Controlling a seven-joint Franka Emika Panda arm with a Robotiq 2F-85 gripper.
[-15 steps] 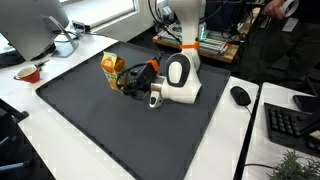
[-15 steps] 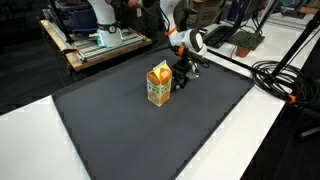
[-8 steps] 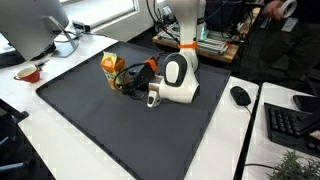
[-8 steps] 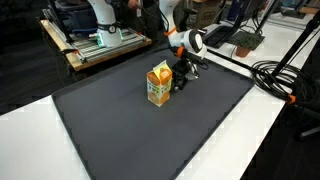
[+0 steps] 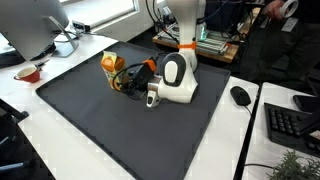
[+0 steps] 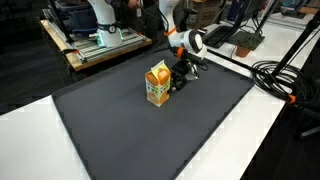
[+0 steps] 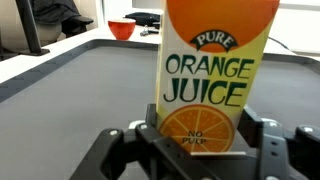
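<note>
Carton (image 5: 113, 70) of orange juice stands upright on the dark mat (image 5: 120, 135), in the upper left of an exterior view and just above the centre in the other one (image 6: 157, 84). The wrist view fills with its front (image 7: 210, 80). "ORANGE JUICE" reads clearly, but the top is cut off by the upper edge, the foot is hidden behind the gripper's dark frame, and the small print on the orange disc reads "NO PULP".

The gripper (image 5: 128, 82) lies low beside the carton, coming from the right of that frame. Black cable and housing cover the fingers there, so their tips cannot be made out. From the opposite camera the gripper (image 6: 175, 80) is a dark clump against the carton's right side. In the wrist view the fingers flank the carton closely on both sides (image 7: 205, 148). The pads press on it.

A red mug (image 7: 122, 29) sits far back at the upper left of the wrist view. A mouse (image 5: 240, 95) lies off the mat at the right, and a keyboard (image 5: 292, 125) is cut off by the right edge.
</note>
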